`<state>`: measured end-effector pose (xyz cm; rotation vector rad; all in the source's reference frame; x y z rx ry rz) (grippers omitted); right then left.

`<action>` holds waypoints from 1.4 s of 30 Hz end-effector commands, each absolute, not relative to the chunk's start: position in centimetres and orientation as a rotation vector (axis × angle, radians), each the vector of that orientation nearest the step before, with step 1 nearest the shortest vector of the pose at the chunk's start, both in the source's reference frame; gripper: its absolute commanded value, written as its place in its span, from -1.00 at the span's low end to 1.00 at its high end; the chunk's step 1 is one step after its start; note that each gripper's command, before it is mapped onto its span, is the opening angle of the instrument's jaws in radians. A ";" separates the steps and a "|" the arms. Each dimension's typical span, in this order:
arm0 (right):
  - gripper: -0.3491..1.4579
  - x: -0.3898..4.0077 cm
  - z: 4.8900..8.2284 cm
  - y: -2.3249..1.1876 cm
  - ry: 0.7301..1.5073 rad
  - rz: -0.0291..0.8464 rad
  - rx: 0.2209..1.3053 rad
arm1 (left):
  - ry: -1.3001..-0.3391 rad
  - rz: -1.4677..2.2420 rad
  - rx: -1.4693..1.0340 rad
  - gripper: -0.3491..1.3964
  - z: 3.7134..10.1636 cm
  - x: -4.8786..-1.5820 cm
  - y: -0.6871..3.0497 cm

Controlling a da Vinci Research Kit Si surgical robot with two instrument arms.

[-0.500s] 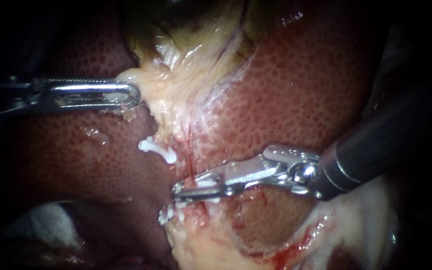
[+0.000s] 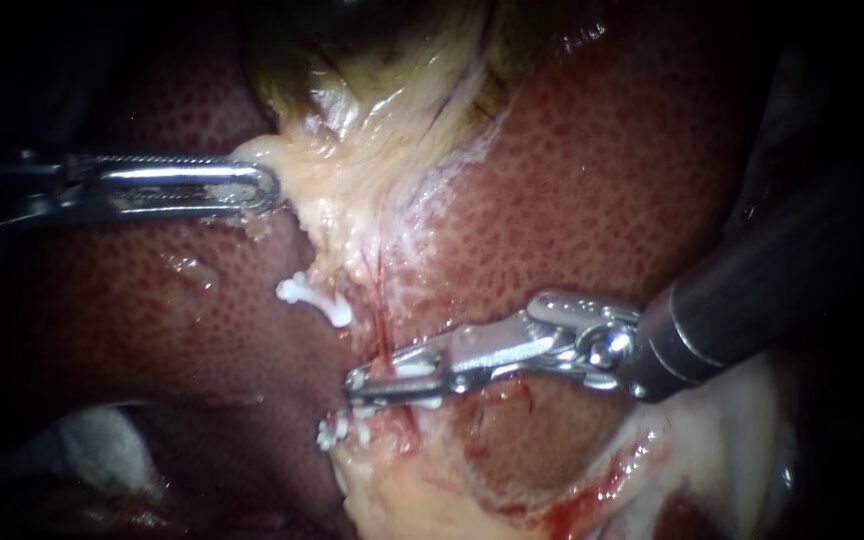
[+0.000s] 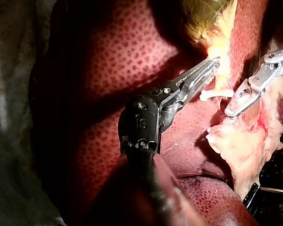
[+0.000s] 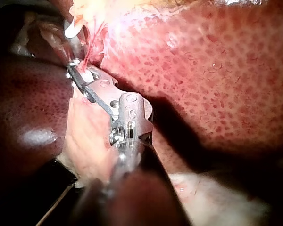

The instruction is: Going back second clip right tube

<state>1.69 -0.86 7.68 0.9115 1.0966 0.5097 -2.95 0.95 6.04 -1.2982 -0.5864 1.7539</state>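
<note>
My right instrument reaches in from the right across a thin red tube in pale tissue. Its jaws stand a narrow gap apart, with a white clip lying between them. A second white clip sits higher and to the left, and another clip sits below the jaw tips. My left instrument comes in from the left, its jaws shut on the yellowish edge of the gallbladder and holding it taut. In the left wrist view, both instruments appear close together.
Mottled red liver surrounds the pale tissue on both sides. Bloodied whitish tissue lies below the right instrument's jaws. White gauze shows dimly at the lower left.
My right instrument's jaw tips have shifted very slightly to the right. The left instrument and the clips have stayed where they were.
</note>
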 end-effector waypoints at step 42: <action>-0.07 0.28 6.45 0.01 1.169 0.316 0.629 | -0.579 1.757 -1.299 -1.00 6.15 -2.98 0.92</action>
